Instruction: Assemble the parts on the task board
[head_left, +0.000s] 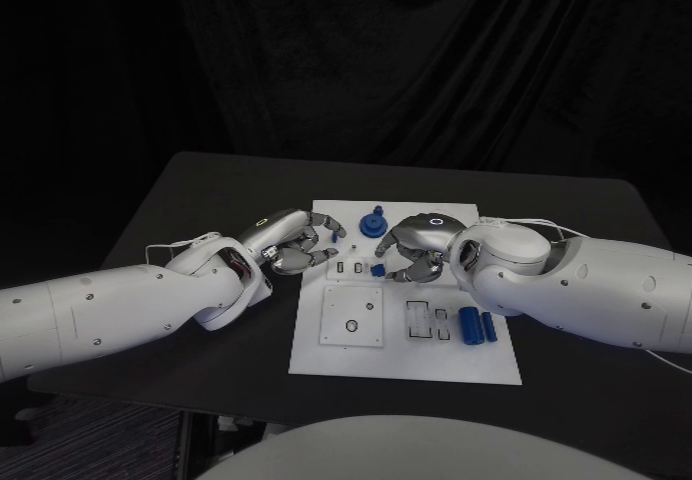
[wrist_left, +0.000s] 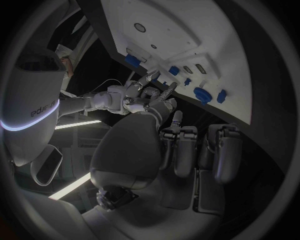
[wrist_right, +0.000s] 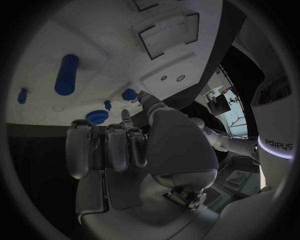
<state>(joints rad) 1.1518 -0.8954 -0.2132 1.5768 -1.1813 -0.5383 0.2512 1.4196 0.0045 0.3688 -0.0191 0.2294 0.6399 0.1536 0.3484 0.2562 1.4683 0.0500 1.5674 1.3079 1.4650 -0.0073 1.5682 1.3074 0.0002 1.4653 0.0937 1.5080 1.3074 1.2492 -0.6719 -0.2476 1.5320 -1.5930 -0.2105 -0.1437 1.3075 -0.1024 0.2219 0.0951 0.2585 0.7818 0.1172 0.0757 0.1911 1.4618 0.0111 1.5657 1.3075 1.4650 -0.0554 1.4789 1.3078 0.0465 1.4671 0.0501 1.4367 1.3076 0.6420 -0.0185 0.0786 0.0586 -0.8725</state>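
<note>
A black table (head_left: 188, 200) spreads beneath and out past the fingers on every side (matte, dark all over), with a black curtain (head_left: 433, 70) hanging well beyond the fingertips.

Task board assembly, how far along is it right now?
Early to midway, it seems. On the task board a round blue part stands at the far edge, apparently seated. The right hand hovers above a small blue part on the board's middle with its fingers empty. The left hand hovers by the board's left edge, holding nothing visible. Two blue cylinders lie loose, and rectangular slots look unfilled.
</note>
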